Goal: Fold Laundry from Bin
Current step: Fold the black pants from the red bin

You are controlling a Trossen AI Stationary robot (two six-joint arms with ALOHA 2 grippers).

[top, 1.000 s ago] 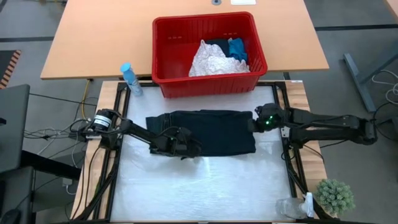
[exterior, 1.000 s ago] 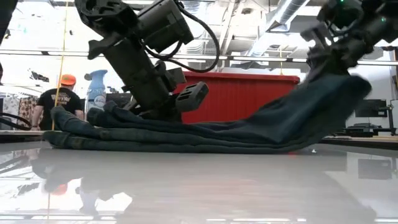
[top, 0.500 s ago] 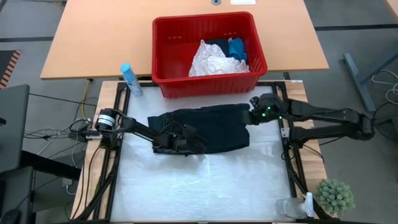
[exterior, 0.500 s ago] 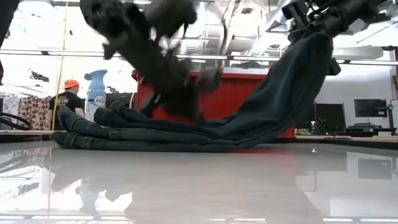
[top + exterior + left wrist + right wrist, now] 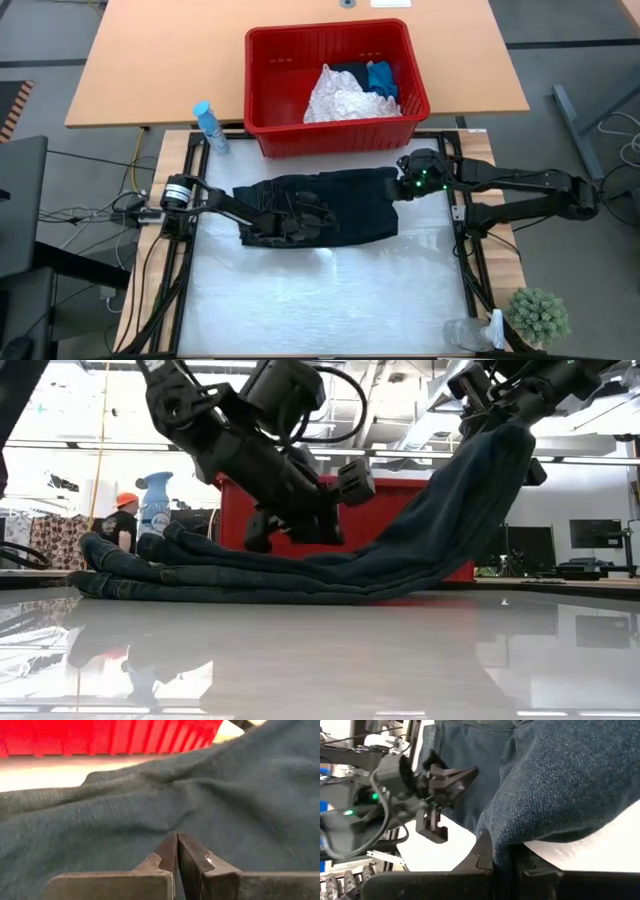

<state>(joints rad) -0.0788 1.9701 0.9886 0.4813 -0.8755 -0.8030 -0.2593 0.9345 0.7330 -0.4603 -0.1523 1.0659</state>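
**Right gripper pinching raised end of dark garment, left gripper shut over its middle**

Right gripper (image 5: pixel 408 187) clamped on the right end of the large dark garment (image 5: pixel 330 205), fingers narrow with a fold of cloth between them, as seen in the right wrist view (image 5: pixel 502 862). Held well above the table (image 5: pixel 330 300) in the low view (image 5: pixel 500 405), so that the cloth hangs from it in a long slope down to the left. Left gripper (image 5: pixel 318 222) pressed shut, fingers (image 5: pixel 170 852) touching each other with nothing between them, poised just over the middle of the same garment; seen in the low view (image 5: pixel 345 485) above the folded layers, whether touching the cloth cannot be told. Also visible from the right wrist camera (image 5: pixel 462 775), pointed toward the lifted end.

Garment spread across the far half of the white table surface, left part lying flat in stacked folds (image 5: pixel 180 565), right part lifted. Red bin (image 5: pixel 270 90) standing beyond the table's far edge on a wooden tabletop (image 5: pixel 150 60), just past the garment. Inside the bin: white crinkled cloth (image 5: pixel 338 98) at the near right, small bright blue cloth (image 5: pixel 382 78) at the far right, touching it, and a bit of black cloth (image 5: pixel 350 70) between them at the back.

Blue spray bottle (image 5: pixel 209 127) upright left of the bin. Small green plant (image 5: pixel 538 315) at the table's near right corner, with a clear bottle (image 5: pixel 470 333) lying just beside it. Person in an orange cap (image 5: pixel 122 525) far off in the room at the left of the low view.
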